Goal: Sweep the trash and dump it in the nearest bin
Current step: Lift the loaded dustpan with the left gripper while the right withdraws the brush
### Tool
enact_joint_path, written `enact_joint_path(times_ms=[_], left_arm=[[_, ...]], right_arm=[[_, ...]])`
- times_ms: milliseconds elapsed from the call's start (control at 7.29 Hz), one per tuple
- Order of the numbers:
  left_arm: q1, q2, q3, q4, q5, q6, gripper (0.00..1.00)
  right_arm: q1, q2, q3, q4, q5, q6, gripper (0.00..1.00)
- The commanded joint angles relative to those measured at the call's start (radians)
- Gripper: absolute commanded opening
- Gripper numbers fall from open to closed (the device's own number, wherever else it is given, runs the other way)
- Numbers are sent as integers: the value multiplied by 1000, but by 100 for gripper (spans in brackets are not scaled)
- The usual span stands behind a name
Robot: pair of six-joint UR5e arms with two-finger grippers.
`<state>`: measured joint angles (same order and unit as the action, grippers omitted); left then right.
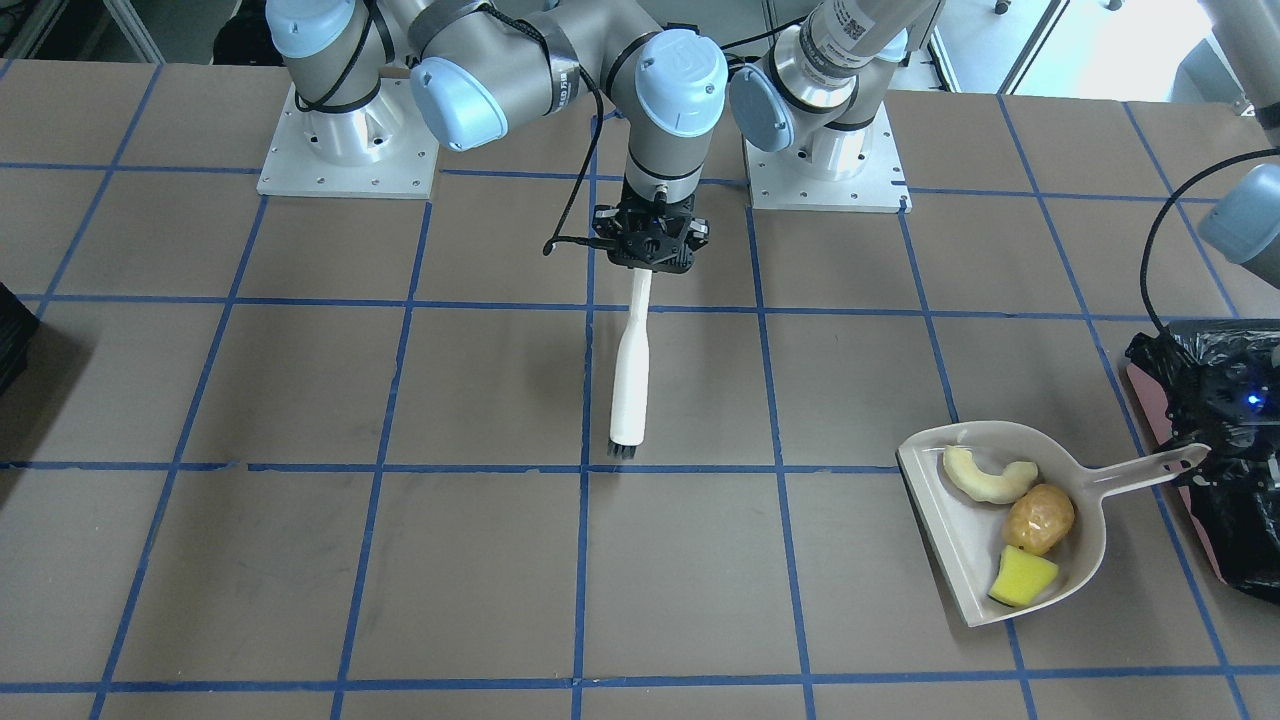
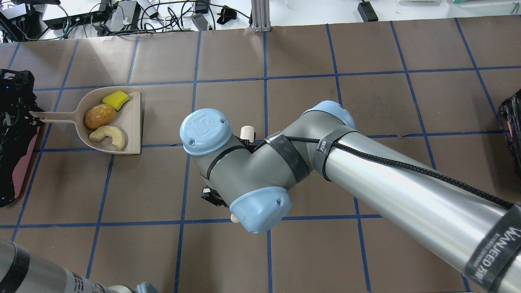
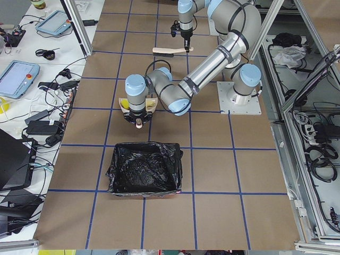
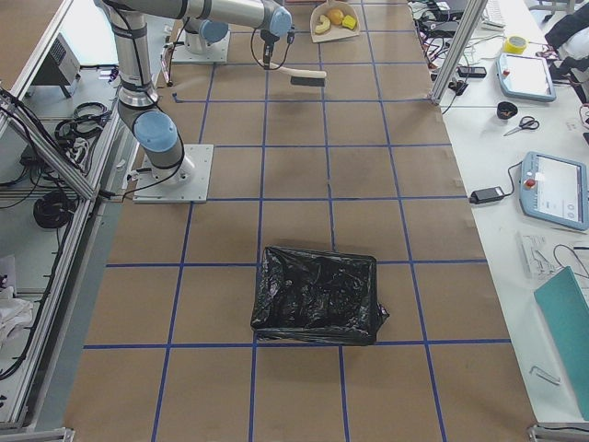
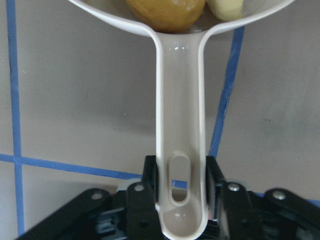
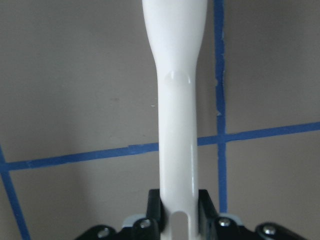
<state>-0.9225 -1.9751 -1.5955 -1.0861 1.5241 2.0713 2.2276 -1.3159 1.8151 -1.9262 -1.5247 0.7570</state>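
If the dustpan [image 1: 965, 555] tipped sideways when lifted, the 3 pieces of trash [image 1: 1040, 518] lying in it could roll off its open edge before the bin [image 1: 1240, 540], just beside its handle [image 5: 180, 125]. The left gripper [image 5: 181, 185] was clamped on that handle; the right gripper [image 6: 177, 210] was clamped on the brush [image 1: 632, 370]. The bin showed only black plastic inside.

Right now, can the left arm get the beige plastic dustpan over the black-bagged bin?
Probably yes: the left gripper holds the beige plastic dustpan by its handle, and the black-bag-lined bin sits right beside it, nothing between.
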Motion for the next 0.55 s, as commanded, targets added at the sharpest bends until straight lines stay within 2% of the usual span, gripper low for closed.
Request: enact_joint_path(times_ms=[0,274,412], left_arm=[[40,21,44,-93,-62,-26,0],[65,35,54,-98,-85,-43,0],[97,51,54,-100,-155,-63,0]], right_arm=[[-28,-58,105,-37,-19,-65,0],[-31,-81,188,-132,-9,-94,0],[-29,-88,202,-135,-8,-93,0]])
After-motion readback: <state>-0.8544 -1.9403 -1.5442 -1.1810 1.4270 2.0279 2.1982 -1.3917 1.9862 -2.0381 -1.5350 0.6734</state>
